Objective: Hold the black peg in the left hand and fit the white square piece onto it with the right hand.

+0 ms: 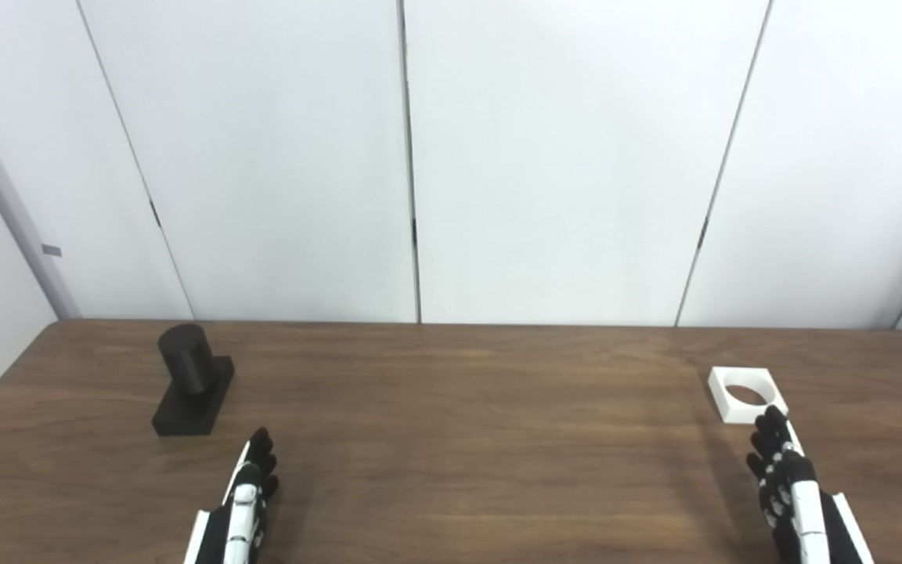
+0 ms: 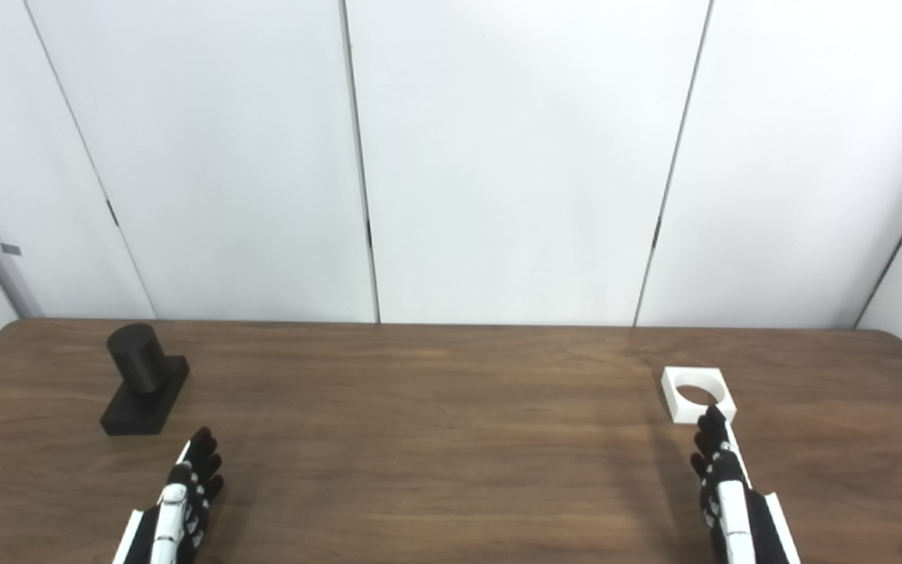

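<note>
Left eye view: showing a brown wooden table point(image 1: 451, 439) in front of white wall panels point(image 1: 279, 157). Standing at about ten o'clock, a black peg point(image 1: 185, 359), upright on its flat black base point(image 1: 194, 407), untouched. Lying flat at about three o'clock, a white square piece point(image 1: 747, 394), round hole facing up, probably so as to drop straight over the peg. Entering at seven o'clock, the left hand point(image 1: 247, 489), fingers stretched out and apart, holding nothing, near the base but apart from it. Entering at five o'clock, the right hand point(image 1: 784, 478), also spread and empty, fingertips just beside the piece's near edge; contact impossible to tell.

Right eye view: repeating the same layout, with each hand seemingly waiting opposite its own object, ready for reaching. Nothing yet grasped or fitted.
</note>
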Motion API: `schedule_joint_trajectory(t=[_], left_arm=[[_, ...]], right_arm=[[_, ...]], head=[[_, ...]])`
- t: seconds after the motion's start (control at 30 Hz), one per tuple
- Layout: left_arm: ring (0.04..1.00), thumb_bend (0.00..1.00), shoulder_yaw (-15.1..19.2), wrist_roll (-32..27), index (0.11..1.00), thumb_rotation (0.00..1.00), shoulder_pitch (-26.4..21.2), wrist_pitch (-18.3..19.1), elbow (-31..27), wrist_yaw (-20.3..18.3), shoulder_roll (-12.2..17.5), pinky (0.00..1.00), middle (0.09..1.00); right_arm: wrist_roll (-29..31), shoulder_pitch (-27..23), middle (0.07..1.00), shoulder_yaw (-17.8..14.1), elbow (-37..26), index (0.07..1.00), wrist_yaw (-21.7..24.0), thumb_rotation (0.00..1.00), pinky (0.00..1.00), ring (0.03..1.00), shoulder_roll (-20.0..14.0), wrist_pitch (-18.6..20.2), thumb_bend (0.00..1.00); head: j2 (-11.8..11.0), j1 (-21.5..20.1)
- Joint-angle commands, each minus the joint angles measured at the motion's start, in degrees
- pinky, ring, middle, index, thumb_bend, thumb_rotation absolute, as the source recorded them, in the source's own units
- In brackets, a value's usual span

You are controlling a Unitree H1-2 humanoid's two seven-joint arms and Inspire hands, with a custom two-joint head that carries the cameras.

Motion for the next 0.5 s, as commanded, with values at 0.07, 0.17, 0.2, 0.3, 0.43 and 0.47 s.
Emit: schedule_joint_trajectory(t=[0.07, 0.17, 0.2, 0.3, 0.43, 0.47], left_arm=[[0.996, 0.47, 0.03, 1.16, 0.979, 1.00, 0.49, -0.38, 0.17, 1.10, -1.59, 1.00, 0.996], [0.993, 0.46, -0.03, 1.25, 0.974, 1.00, 0.56, -0.33, -0.06, 1.36, -1.69, 1.00, 0.993], [0.992, 0.46, -0.09, 1.06, 0.976, 1.00, 0.60, -0.24, -0.18, 1.31, -1.67, 1.00, 0.994], [0.999, 0.46, -0.26, 0.52, 0.985, 1.00, 0.73, 0.33, -0.82, 1.27, -1.71, 1.00, 1.000], [0.998, 0.48, -0.70, 1.20, 0.982, 1.00, 0.63, 0.44, -0.94, 1.59, -1.77, 1.00, 1.000], [0.997, 0.48, -0.82, 1.44, 0.980, 1.00, 0.60, 0.38, -0.86, 1.68, -1.78, 1.00, 0.999]], right_arm=[[-0.21, 2.50, 0.989, 0.04, 4.61, 1.000, -0.39, 1.00, 1.00, 1.000, 0.83, -1.44, 0.53], [-0.41, 2.58, 0.987, 0.12, 4.45, 1.000, -0.39, 1.00, 1.00, 1.000, 0.75, -1.32, 0.54], [-0.48, 2.59, 0.990, 0.15, 4.45, 1.000, -0.37, 1.00, 1.00, 1.000, 0.69, -1.31, 0.54], [-0.16, 2.61, 0.992, 0.10, 4.07, 1.000, -0.19, 1.00, 1.00, 1.000, 0.54, -0.98, 0.54], [0.08, 2.58, 0.994, -0.10, 3.96, 1.000, 0.01, 1.00, 1.00, 1.000, 0.15, -0.84, 0.52], [0.37, 2.56, 0.997, -0.17, 3.95, 1.000, 0.20, 1.00, 1.00, 1.000, 0.02, -0.70, 0.51]], head=[[0.05, -0.06], [0.05, -0.06], [0.05, -0.06], [0.56, 0.70], [0.71, 2.48], [0.69, 2.95]])
